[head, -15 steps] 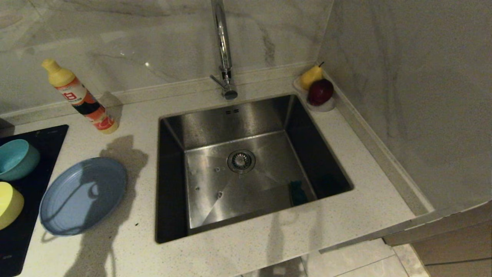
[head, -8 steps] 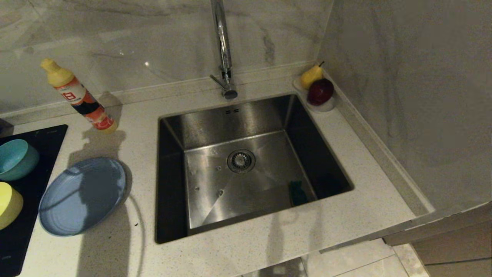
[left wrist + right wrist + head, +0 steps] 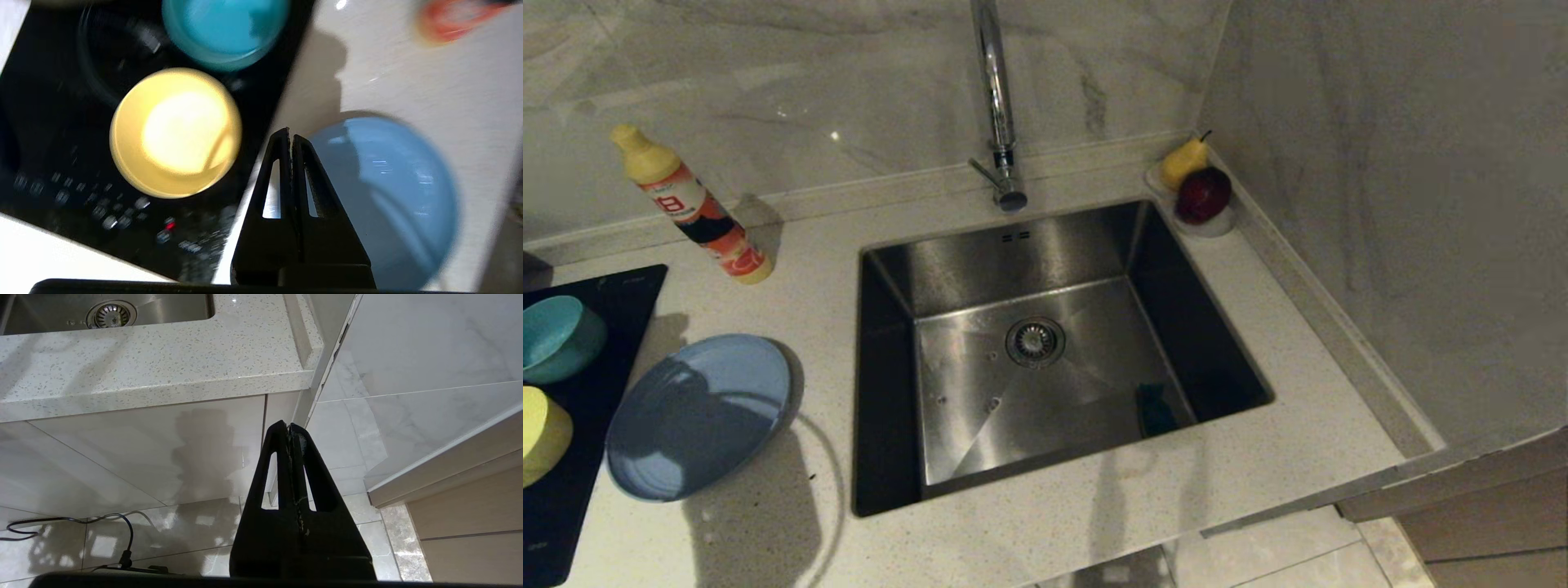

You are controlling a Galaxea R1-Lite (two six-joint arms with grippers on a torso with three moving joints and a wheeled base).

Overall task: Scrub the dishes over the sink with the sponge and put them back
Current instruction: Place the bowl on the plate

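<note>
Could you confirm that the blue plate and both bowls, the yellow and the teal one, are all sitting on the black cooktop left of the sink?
Not quite. Only the yellow bowl and the teal bowl sit on the black cooktop. The blue plate rests on the pale countertop beside it, between cooktop and sink, as the head view shows.

Left gripper up high, pointing down, fingers pressed flat together, nothing between them. Right gripper parked low, above counter height, aimed slightly downward, fingers likewise closed tight and empty. Neither arm visible from the head camera.
</note>
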